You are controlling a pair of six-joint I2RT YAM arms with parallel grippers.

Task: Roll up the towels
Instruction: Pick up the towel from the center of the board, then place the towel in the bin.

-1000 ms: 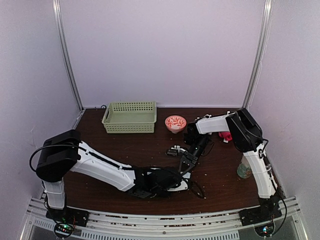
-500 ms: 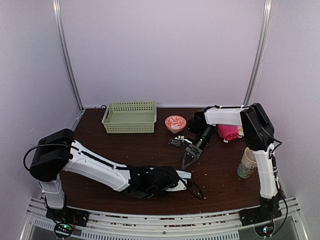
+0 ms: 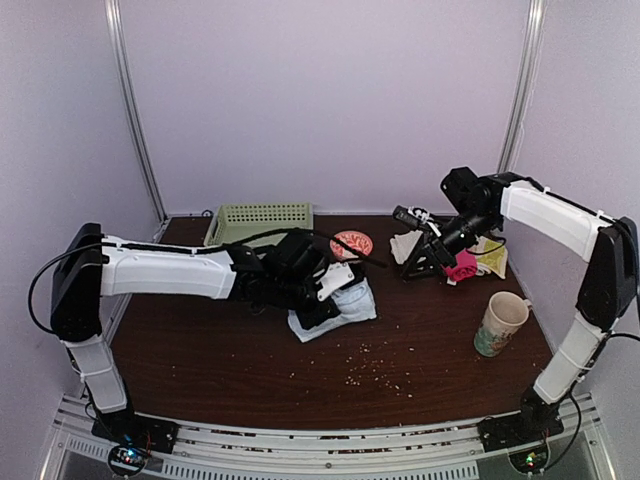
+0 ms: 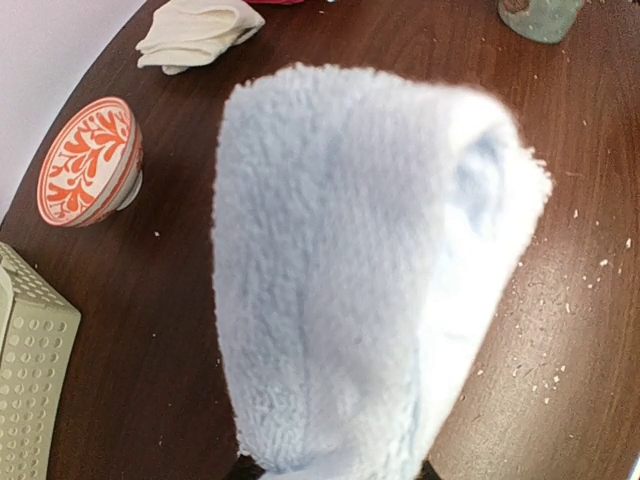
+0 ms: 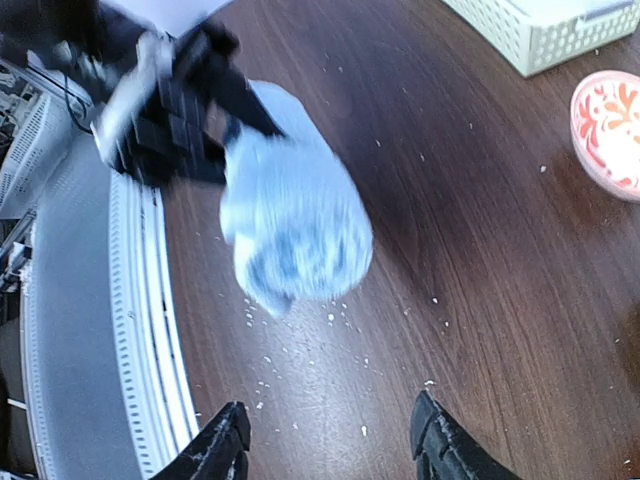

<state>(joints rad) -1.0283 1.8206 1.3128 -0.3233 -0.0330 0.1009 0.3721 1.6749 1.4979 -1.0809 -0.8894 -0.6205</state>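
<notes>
A rolled light-blue towel [image 3: 338,308] hangs in my left gripper [image 3: 322,300], lifted above the table's middle; it fills the left wrist view [image 4: 350,290] and shows blurred in the right wrist view [image 5: 295,230]. The left jaws are hidden under the towel but hold it. My right gripper [image 3: 420,262] is open and empty, raised at the back right, fingertips [image 5: 228,440] spread wide. A cream towel [image 3: 406,244] lies crumpled beside it, also in the left wrist view [image 4: 198,32]. A pink towel [image 3: 460,268] lies just right of the right gripper.
A green perforated basket [image 3: 258,234] stands at the back left. A red-and-white patterned bowl [image 3: 352,243] sits beside it. A patterned mug [image 3: 498,322] stands at the right. Crumbs [image 3: 375,365] are scattered on the dark wood table.
My left arm lifted the blue towel from the near table edge up and back to the middle. My right arm drew back and up to the back right, leaving the towel.
</notes>
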